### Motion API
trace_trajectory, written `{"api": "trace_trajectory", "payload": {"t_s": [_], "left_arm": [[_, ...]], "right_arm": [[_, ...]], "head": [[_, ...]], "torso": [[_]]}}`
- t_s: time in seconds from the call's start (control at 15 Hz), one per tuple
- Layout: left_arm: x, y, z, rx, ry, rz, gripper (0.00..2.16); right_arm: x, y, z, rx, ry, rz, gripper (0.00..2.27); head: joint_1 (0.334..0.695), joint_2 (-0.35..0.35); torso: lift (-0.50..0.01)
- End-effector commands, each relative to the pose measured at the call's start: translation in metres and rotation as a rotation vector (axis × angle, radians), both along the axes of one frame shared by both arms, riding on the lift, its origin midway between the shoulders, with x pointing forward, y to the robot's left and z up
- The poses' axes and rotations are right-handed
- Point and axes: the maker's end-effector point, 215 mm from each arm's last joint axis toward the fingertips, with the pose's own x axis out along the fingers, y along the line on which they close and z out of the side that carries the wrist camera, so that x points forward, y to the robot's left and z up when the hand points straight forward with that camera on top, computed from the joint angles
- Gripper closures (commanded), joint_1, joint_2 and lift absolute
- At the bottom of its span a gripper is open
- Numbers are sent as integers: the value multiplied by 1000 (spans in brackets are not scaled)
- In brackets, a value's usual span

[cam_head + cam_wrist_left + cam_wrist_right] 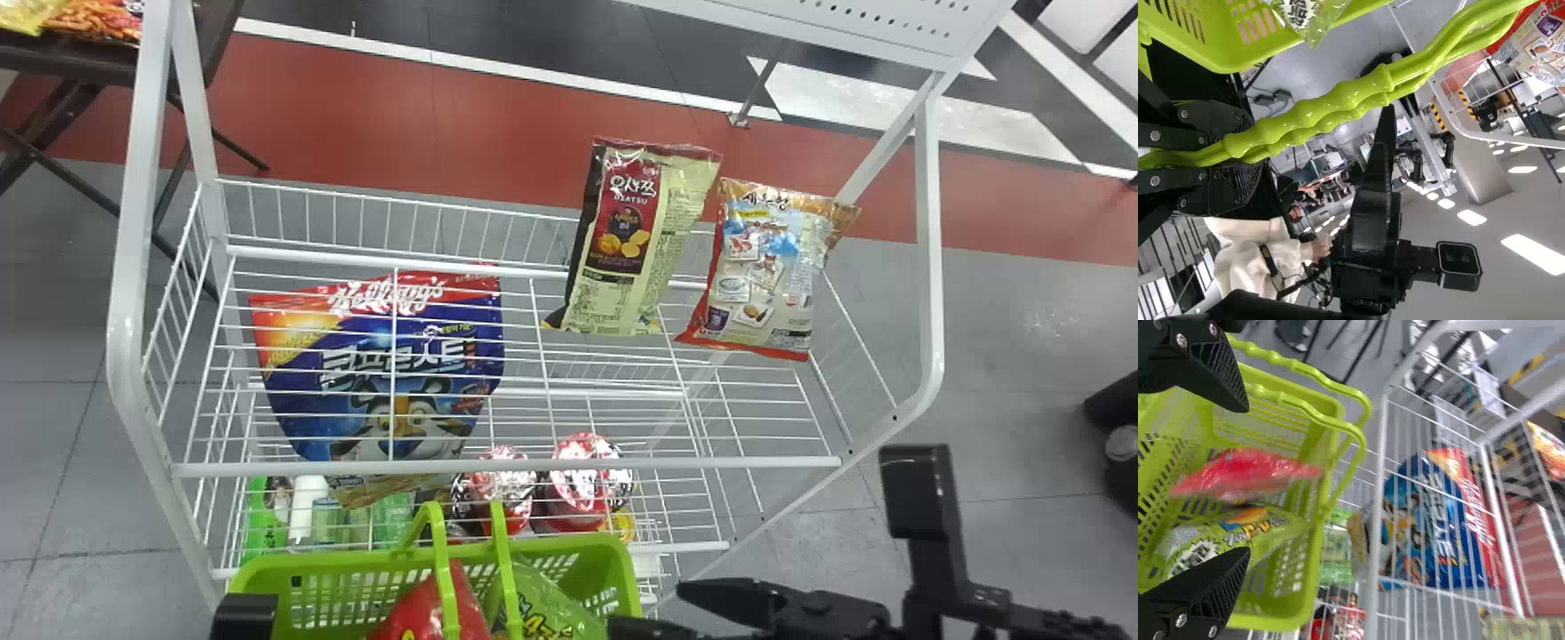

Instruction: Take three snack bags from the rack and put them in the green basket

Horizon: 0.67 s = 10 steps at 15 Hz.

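Note:
The left gripper, its black wrist part (244,615) at the bottom edge in the head view, holds the green basket (347,578) by its handles; in the left wrist view the left gripper (1248,148) is shut on both handles (1331,115). A red snack bag (1248,472) and a green snack bag (1238,533) lie inside the basket. The right gripper (689,612) is beside the basket's right end; in the right wrist view the right gripper (1245,480) is open above the basket, nothing between its fingers. On the rack are a blue bag (400,373), yellow-black bag (627,240) and shrimp-picture bag (760,267).
The white wire rack (507,465) stands beyond the basket, its posts rising on both sides. Red-lidded cups (578,489) and bottles (307,507) sit on its lower level. A dark table (71,60) with snack bags is at the far left.

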Motion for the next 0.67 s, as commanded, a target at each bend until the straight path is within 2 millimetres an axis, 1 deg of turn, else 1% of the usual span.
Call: {"api": "trace_trajectory", "payload": {"t_s": [0.0, 0.07, 0.13, 0.2, 0.33, 0.4, 0.47, 0.53, 0.6], "left_arm": [[0, -1, 0, 1, -1, -1, 1173], [-1, -2, 1, -2, -1, -3, 1173], [-3, -4, 1, -4, 0, -8, 1173], [-3, -4, 1, -4, 0, -8, 1173], [-4, -5, 1, -7, 1, -11, 1173], [-4, -5, 1, -7, 1, -11, 1173], [-5, -5, 2, -9, 3, -13, 1173], [-5, -5, 2, -9, 3, -13, 1173], [-5, -5, 2, -8, 3, -12, 1173]], "right_arm": [[2, -24, -26, 33, 62, -128, 76], [32, -38, -24, 35, -37, -162, 87], [67, -56, -17, 23, -159, -191, 90], [97, -74, -11, -1, -258, -225, 93], [157, -120, 8, -109, -487, -337, 117], [178, -138, 9, -162, -542, -389, 127], [196, -152, 12, -197, -583, -420, 127], [214, -163, 11, -223, -605, -445, 127], [230, -169, 9, -238, -611, -454, 127]], "head": [[695, -350], [695, -350], [695, -350], [695, -350], [695, -350], [695, -350], [695, -350], [695, -350], [695, -350]], "torso": [[-7], [-7], [-7], [-7], [-7], [-7], [-7], [-7], [-7]]}}
